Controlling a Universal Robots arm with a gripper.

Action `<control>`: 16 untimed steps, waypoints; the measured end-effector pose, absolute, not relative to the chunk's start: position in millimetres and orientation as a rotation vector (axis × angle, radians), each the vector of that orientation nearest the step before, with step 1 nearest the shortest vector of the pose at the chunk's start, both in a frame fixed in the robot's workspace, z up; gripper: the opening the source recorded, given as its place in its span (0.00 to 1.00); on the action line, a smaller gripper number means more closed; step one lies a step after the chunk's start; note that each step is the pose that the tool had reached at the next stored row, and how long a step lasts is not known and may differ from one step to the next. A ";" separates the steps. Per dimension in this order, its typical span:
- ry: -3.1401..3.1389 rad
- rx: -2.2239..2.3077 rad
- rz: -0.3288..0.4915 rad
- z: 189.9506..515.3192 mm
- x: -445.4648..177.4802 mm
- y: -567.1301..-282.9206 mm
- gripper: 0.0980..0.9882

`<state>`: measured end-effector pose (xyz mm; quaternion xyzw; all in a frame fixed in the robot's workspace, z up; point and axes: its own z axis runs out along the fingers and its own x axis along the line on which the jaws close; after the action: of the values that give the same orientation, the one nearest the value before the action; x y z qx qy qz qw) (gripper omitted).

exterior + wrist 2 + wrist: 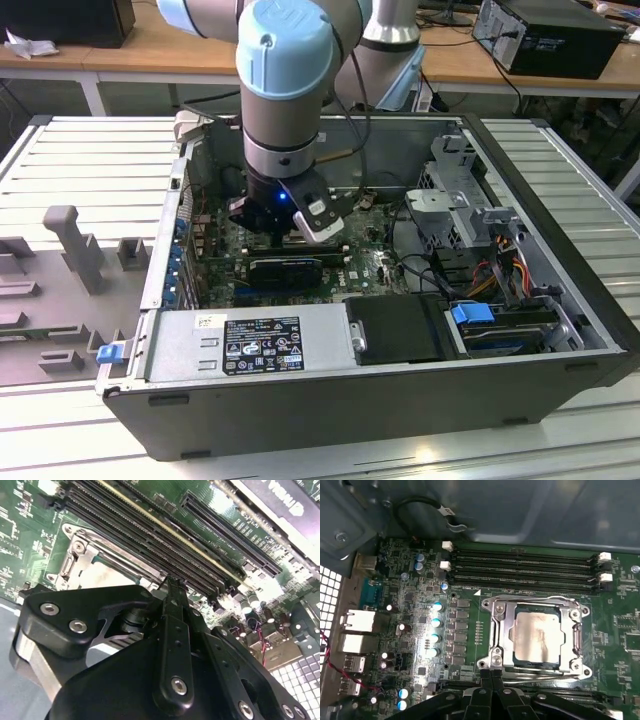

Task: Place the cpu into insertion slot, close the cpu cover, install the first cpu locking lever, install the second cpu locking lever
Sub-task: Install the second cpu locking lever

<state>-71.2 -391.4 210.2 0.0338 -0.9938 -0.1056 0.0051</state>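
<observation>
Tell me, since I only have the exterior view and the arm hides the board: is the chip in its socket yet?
Observer: Yes. In the first wrist view the chip sits flat and square in place.
Operator: Is the cover down over it?
Observer: The metal cover lies flat around the chip, whose top shows through its window.
Operator: Where are the fingers?
Observer: The gripper has its fingertips together, right at one corner of the cover.
</observation>
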 end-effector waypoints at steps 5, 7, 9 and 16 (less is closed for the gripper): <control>-3.106 0.107 -0.392 204.0 -72.8 -394.0 0.01; -3.104 0.107 -0.412 202.3 -73.4 -394.5 0.01; -3.100 0.107 -0.446 198.5 -74.1 -395.1 0.01; -3.096 0.107 -0.476 194.4 -74.4 -395.2 0.01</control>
<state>-74.4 -395.2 194.4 0.0342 -0.9878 -0.1518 0.0036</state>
